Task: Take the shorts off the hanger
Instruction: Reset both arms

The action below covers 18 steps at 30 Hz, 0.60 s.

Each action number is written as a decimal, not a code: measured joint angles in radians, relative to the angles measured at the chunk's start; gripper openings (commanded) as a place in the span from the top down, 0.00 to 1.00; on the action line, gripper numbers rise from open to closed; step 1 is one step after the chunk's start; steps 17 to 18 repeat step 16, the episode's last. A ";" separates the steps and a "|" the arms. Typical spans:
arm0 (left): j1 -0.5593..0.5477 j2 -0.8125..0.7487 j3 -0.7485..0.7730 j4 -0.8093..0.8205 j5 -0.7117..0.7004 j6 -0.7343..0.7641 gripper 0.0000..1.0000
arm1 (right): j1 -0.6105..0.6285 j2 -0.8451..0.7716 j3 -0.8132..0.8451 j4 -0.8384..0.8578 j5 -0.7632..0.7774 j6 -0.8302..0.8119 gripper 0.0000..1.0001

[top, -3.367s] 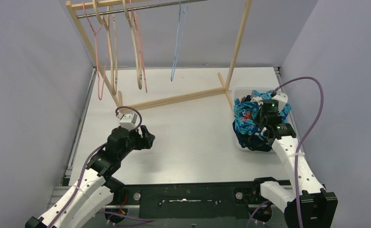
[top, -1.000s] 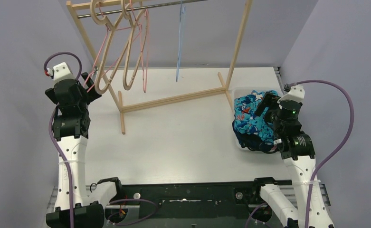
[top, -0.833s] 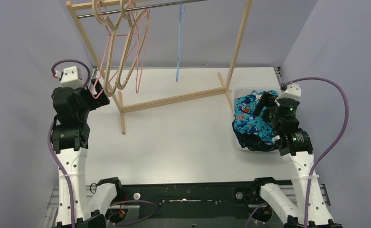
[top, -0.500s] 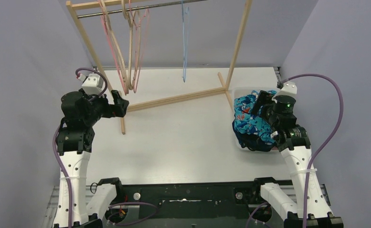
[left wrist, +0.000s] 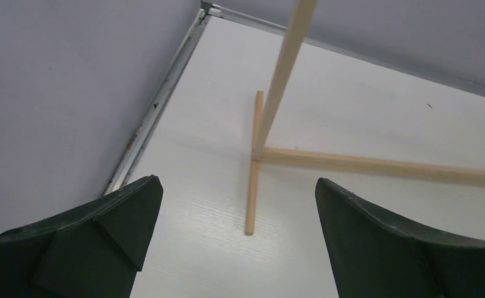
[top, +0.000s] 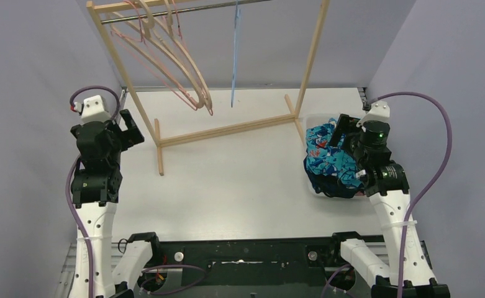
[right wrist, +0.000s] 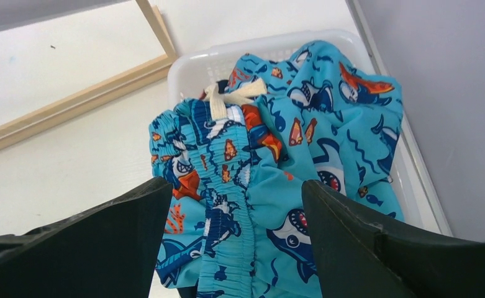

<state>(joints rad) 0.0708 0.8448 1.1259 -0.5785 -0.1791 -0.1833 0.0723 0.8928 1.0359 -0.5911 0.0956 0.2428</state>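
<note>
Teal shark-print shorts (top: 326,155) lie heaped in a white basket (top: 313,118) at the right, with dark fabric showing under them. My right gripper (top: 342,128) hovers open just above the heap; in the right wrist view the shorts' elastic waistband (right wrist: 233,180) lies below the spread jaws of this gripper (right wrist: 235,186), nothing held. Wooden and pink hangers (top: 177,65) and a blue hanger (top: 235,56) hang bare on the rail. My left gripper (top: 130,128) is open and empty, left of the rack's post (left wrist: 283,68).
The wooden rack's foot (left wrist: 252,180) and its long floor bar (top: 227,130) lie across the back of the table. Grey walls close in on both sides. The basket's rim (right wrist: 196,62) sits against the rack's right foot.
My left gripper has pulled back to the left, away from the rack post. The wooden and pink hangers have swung out to the right. The right gripper has risen and opened.
</note>
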 measured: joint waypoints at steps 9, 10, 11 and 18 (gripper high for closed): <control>-0.037 -0.007 0.029 0.027 -0.221 -0.025 0.03 | 0.000 -0.053 0.100 -0.001 -0.003 -0.043 0.02; -0.042 -0.007 0.029 0.031 -0.232 -0.026 0.03 | 0.000 -0.060 0.108 -0.001 -0.003 -0.045 0.03; -0.046 -0.007 0.029 0.033 -0.241 -0.027 0.02 | 0.000 -0.069 0.112 0.002 -0.003 -0.045 0.02; -0.055 -0.007 0.029 0.048 -0.261 -0.032 0.03 | 0.000 -0.090 0.113 0.005 -0.007 -0.038 0.02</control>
